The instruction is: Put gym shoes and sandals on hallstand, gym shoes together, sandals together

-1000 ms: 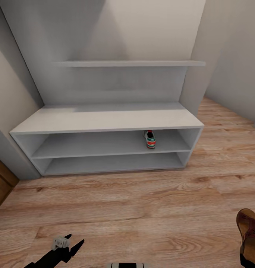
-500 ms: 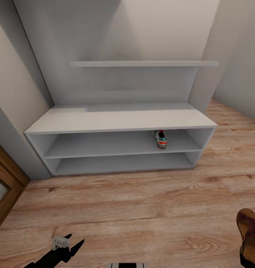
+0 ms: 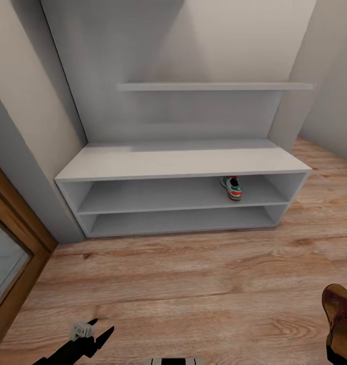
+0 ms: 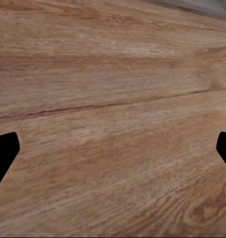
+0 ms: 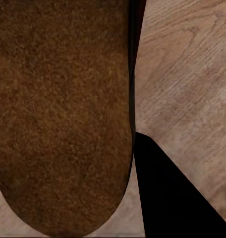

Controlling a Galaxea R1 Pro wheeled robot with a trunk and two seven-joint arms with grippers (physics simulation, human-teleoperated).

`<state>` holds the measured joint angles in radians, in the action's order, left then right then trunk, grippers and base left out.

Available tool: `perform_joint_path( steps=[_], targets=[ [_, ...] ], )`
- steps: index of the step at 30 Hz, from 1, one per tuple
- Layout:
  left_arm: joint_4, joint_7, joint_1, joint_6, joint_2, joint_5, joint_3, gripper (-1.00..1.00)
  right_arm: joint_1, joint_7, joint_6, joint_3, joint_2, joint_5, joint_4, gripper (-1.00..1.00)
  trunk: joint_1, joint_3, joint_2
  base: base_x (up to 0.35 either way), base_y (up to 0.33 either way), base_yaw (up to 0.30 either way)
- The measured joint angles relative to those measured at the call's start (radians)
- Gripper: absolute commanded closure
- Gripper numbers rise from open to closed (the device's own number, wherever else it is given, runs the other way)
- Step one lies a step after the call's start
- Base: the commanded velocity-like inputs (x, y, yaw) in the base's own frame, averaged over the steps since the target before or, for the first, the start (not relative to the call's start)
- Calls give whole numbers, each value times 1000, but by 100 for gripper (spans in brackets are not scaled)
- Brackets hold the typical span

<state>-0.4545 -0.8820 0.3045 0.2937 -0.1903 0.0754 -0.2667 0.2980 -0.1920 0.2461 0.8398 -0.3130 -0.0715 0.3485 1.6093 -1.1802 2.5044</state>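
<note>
The pale grey hallstand (image 3: 183, 162) stands against the wall ahead, with a long bench, two open tiers below and a wall shelf above. One gym shoe (image 3: 233, 188), white with green and red-orange, sits in the upper tier near its right end. A brown sandal (image 3: 341, 317) hangs at the lower right of the head view. In the right wrist view its fuzzy brown sole (image 5: 63, 109) lies across my right gripper (image 5: 68, 193), which is shut on it, one black finger (image 5: 167, 198) showing beside it. My left gripper (image 3: 103, 325) is low at the left, open over bare floor (image 4: 113, 99).
A wood-framed door or panel with glass (image 3: 11, 263) stands at the left, beside a grey wall corner (image 3: 36, 203). Another wall (image 3: 336, 91) closes in at the right of the hallstand. Wood plank floor (image 3: 194, 284) stretches between me and the rack.
The whole head view has swung left, so the hallstand sits further right in the picture and the wood-framed panel has come into view. Both grippers and the sandal keep their places.
</note>
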Motion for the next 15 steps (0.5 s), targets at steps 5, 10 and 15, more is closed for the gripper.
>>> perform_joint_path(
  steps=[5,10,15],
  targets=[
    [0,0,0,0,0,0,-1,-100,0,0,0,0,0,0,0,100,0,0,0,-128,298,0],
    [0,0,0,0,0,0,-1,-100,0,0,0,0,0,0,0,100,0,0,0,-166,291,0],
    [0,0,0,0,-1,0,-1,-100,0,0,0,0,0,0,0,100,0,0,0,-183,283,0]
  ],
)
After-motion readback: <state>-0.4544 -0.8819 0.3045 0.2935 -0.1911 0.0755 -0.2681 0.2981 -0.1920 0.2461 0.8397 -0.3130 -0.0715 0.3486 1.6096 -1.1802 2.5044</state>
